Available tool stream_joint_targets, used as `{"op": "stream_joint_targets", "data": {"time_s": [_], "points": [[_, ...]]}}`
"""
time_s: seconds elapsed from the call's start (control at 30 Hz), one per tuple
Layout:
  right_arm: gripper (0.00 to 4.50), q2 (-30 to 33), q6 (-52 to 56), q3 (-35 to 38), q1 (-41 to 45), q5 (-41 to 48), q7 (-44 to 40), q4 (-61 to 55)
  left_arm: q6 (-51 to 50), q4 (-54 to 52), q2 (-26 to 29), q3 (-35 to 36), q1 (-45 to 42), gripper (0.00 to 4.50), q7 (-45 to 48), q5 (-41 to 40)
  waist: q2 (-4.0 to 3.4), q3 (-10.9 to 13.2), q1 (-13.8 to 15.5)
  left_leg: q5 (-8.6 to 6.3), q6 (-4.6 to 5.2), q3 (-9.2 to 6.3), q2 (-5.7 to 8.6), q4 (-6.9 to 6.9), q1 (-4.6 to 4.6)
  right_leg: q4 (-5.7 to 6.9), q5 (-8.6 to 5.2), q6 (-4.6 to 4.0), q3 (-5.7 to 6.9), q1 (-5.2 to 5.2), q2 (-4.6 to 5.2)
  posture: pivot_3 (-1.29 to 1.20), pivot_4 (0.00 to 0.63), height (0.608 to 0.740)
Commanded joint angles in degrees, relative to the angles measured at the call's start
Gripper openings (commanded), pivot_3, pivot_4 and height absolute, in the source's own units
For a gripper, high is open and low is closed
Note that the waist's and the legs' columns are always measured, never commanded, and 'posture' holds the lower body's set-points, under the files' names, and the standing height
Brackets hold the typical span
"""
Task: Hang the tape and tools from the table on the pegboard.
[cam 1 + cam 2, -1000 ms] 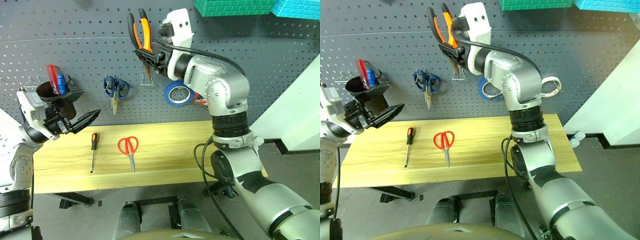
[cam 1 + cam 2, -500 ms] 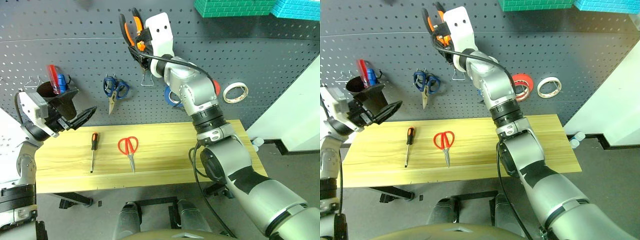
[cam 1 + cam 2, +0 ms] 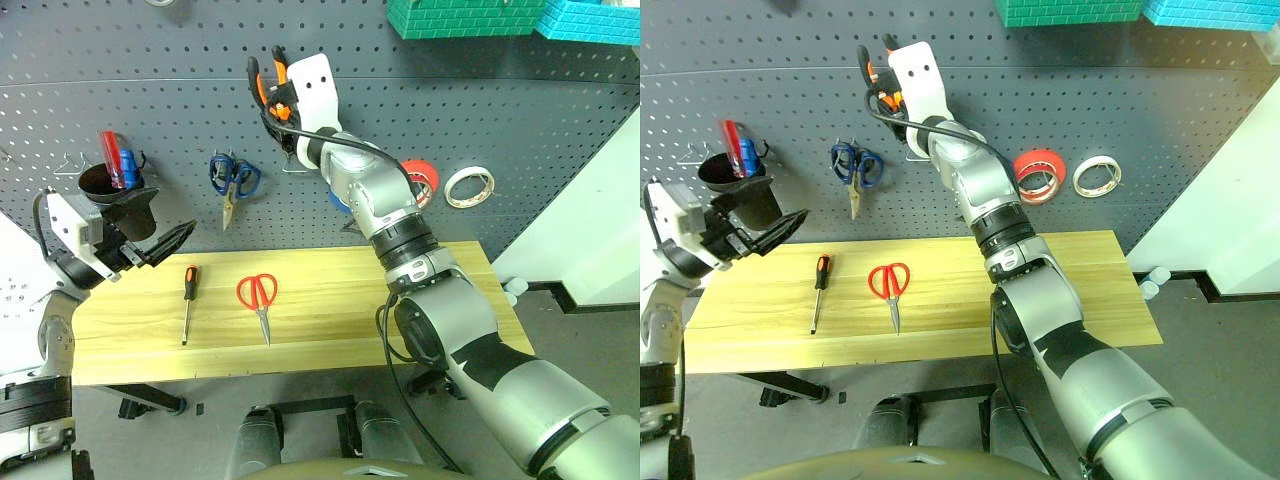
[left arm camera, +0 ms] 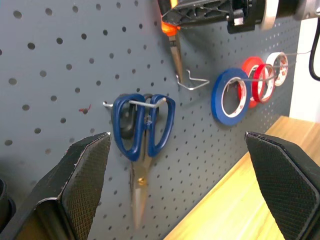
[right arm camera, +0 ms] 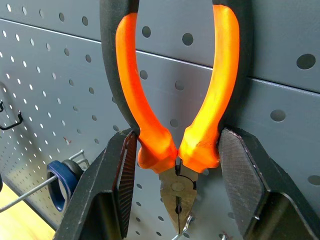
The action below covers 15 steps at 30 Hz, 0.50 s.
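The red tape (image 3: 1037, 176) already hangs on the pegboard (image 3: 1160, 110), on a long wire hook between a blue roll (image 4: 230, 95) and a white roll (image 3: 1091, 176) — that part of the job looks done.

The pliers (image 5: 172, 125) are in hand: the right gripper (image 5: 175, 165) is clenched on them at the base of their orange-and-black handles, handles up and nose down, held high against the board just above a bare wire hook (image 4: 192, 82). They are not yet hung; the nose sits close to that hook, so I judge this to be the step under way.

Two tools are left on the bench (image 3: 330, 345). The screwdriver (image 3: 187, 300) lies near its left end, and the red-handled scissors (image 3: 257, 300) lie just beside it toward the middle, the two apart from each other and untouched.

The left gripper (image 3: 160, 243) hangs released, jaws wide apart and holding nothing, above the left end of the bench, near the screwdriver. In its wrist view the blue-handled scissors (image 4: 142, 145) hang on their own hook. A black cup (image 3: 105, 182) with red and blue items in it is fixed to the board further left.

By my reckoning, one of four items is up, one is on its way — and two remain.
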<state>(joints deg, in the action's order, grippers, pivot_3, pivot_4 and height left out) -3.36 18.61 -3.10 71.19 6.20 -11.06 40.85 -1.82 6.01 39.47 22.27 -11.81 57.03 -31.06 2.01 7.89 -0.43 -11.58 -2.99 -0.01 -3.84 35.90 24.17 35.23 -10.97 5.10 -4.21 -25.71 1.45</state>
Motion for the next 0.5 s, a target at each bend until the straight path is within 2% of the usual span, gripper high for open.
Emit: {"op": "stream_joint_targets", "data": {"time_s": [0.03,0.47,0.5], "points": [[2.15,1.13,0.83,0.05,0.17,-1.83,1.37,-1.66,1.25,-1.64,0.14,0.12,-0.24,4.5,-0.36,0.6,0.01,0.0,0.05,0.0,0.0,0.0,0.0,0.0,0.0,0.0,0.0,0.0,0.0,0.01,0.0,0.21,0.054,0.74],[2.15,1.51,6.44,0.01,-3.24,-3.06,1.81,-6.38,1.23,1.74,0.5,-1.34,-3.93,4.5,1.01,1.46,-0.01,0.0,-0.18,0.0,0.0,0.0,0.0,0.01,-0.01,-0.02,-0.01,0.0,0.0,0.02,0.0,0.17,0.063,0.74],[2.84,1.55,6.88,0.1,-3.4,-2.99,1.71,-6.84,1.23,1.89,0.48,-1.39,-4.11,4.5,1.12,1.5,-0.01,0.0,-0.16,0.0,0.0,-0.01,0.0,0.01,0.0,-0.02,-0.01,0.0,0.0,0.02,0.0,0.17,0.063,0.74]]}}
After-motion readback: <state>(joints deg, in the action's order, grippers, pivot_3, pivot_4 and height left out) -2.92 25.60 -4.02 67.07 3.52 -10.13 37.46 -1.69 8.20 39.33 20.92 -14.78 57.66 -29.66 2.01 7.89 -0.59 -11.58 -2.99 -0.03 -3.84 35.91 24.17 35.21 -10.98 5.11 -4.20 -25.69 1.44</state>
